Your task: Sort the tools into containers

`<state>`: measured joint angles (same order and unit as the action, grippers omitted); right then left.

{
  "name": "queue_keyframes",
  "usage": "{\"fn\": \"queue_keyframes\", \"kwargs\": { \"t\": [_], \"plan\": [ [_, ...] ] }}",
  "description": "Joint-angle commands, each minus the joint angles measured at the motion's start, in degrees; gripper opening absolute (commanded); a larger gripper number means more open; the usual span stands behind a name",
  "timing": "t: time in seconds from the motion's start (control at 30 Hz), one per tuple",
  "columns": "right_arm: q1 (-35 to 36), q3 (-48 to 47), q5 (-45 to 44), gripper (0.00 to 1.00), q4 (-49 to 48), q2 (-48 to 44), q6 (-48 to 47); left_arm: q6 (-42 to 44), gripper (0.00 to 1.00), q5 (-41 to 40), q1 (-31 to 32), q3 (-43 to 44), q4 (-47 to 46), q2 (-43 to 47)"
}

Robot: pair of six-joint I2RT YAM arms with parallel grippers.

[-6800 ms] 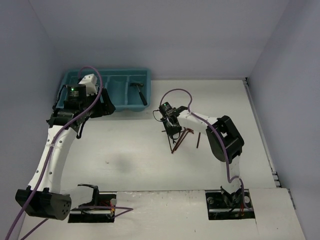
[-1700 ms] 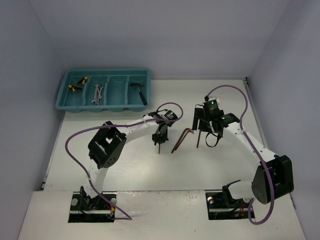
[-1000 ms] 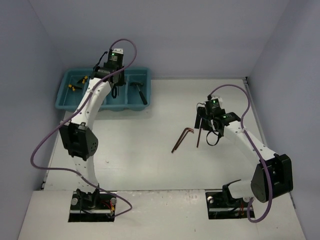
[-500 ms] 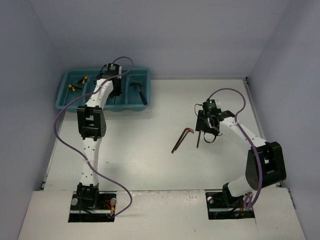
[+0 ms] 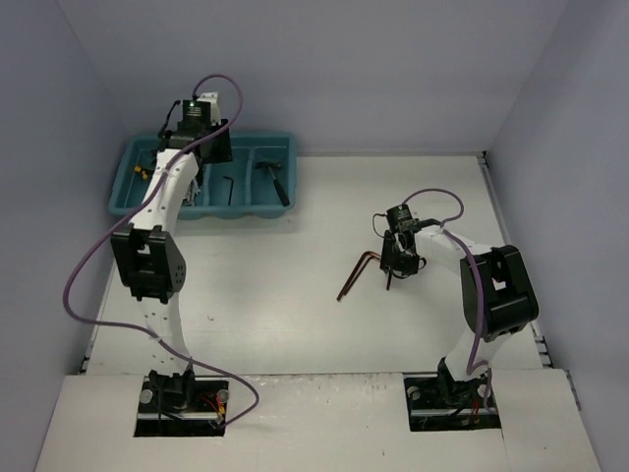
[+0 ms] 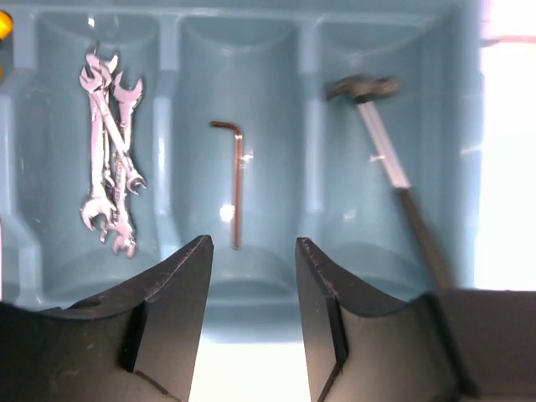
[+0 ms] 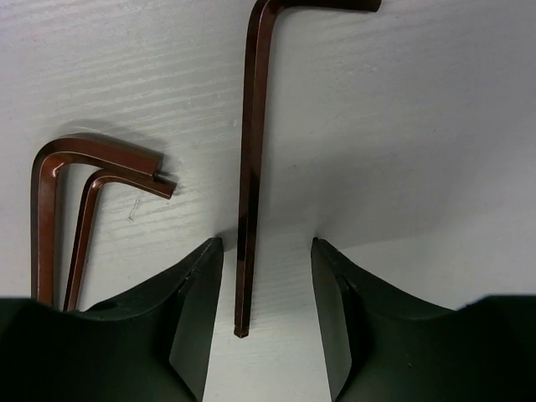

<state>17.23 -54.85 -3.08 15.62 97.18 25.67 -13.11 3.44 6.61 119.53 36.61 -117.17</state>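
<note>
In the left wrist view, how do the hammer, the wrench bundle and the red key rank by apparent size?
Largest to smallest:
1. hammer
2. wrench bundle
3. red key
All lie in the tray, so nearness hardly matters.

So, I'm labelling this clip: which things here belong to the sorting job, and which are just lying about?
Job: teal tray, wrenches, hammer, hex key in tray, three hex keys on table.
Not the job: purple cables, table.
</note>
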Motion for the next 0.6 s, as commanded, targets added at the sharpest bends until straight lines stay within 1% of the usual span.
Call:
{"fn": "queue_keyframes", "kwargs": {
  "t": [0.0, 0.03, 0.1, 0.17, 0.2, 0.3, 0.4, 0.43, 0.47, 0.57],
  "plan": [
    [-0.3, 1.2, 0.9, 0.31, -1.9, 2.7, 3.2, -8.8, 0.41, 4.9, 0.2, -6.5, -1.9, 16.4],
    [-0.3, 1.6, 0.0, 0.25, -2.0, 3.0, 3.7, -9.5, 0.41, 5.9, 0.9, -9.6, -2.0, 18.4],
    [-0.3, 3.0, -1.3, 0.10, -2.0, 3.0, 4.7, -11.1, 0.41, 6.3, 2.5, -15.3, -2.4, 23.8],
    [-0.3, 3.8, -2.0, 0.00, -2.2, 2.3, 5.4, -11.9, 0.41, 6.9, 5.1, -21.5, -3.3, 29.3],
    [-0.2, 4.3, -2.4, 0.00, -2.3, 1.6, 5.6, -12.3, 0.41, 7.2, 6.0, -23.6, -3.8, 32.8],
    [0.4, 4.4, -4.0, 0.00, -2.5, -3.8, 5.3, -15.4, 0.41, 10.1, 10.9, -31.8, -6.5, 37.8],
    [2.5, 3.4, -4.6, 0.00, -3.5, -11.9, 3.0, -19.4, 0.41, 12.1, 15.8, -37.1, -9.8, 43.0],
    [3.5, 3.1, -4.5, 0.00, -3.9, -13.8, 2.4, -21.2, 0.43, 12.5, 17.7, -38.9, -11.0, 43.9],
    [5.3, 2.4, -4.4, 0.00, -4.1, -16.7, 1.5, -23.2, 0.49, 12.8, 18.7, -39.9, -13.3, 45.2],
    [10.5, 0.7, -4.5, 0.00, -5.1, -22.2, -0.1, -25.8, 0.58, 12.5, 24.1, -42.6, -17.8, 46.7]
  ]
}}
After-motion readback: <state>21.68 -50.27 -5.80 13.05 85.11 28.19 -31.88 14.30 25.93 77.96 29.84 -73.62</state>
